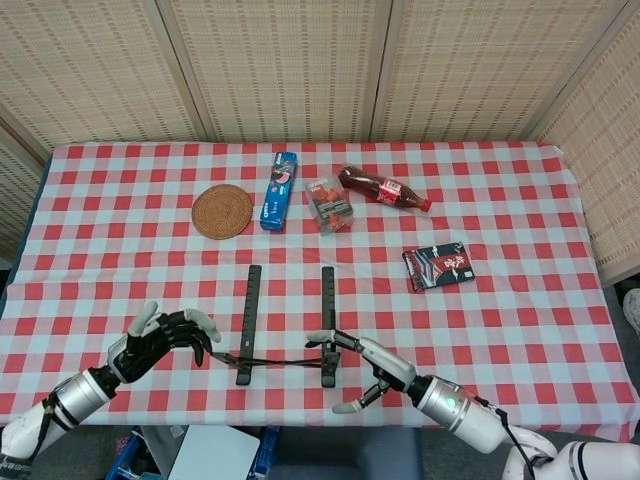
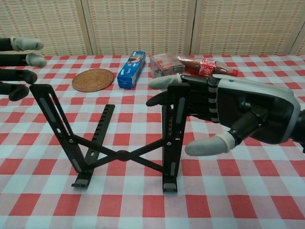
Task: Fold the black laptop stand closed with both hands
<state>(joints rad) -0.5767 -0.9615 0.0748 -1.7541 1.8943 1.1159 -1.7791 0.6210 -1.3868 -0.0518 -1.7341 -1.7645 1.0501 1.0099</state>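
The black laptop stand (image 2: 123, 154) stands open near the table's front edge, its two base rails flat on the cloth (image 1: 326, 300). In the chest view its left upper rail (image 2: 55, 126) leans out to the left and its right upper rail (image 2: 174, 129) is close to upright. My left hand (image 2: 14, 59) is at the left edge with fingers stretched out, the lowest fingertip touching the top of the left rail. My right hand (image 2: 238, 114) has its fingers behind the top of the right rail, with the thumb free in front. The head view shows the left hand (image 1: 160, 338) and the right hand (image 1: 375, 365) flanking the stand.
At the back of the checked table lie a woven coaster (image 1: 222, 211), a blue biscuit box (image 1: 279, 190), a clear snack box (image 1: 329, 203) and a cola bottle (image 1: 383, 188). A black packet (image 1: 438, 265) lies to the right. The front table edge is close behind both hands.
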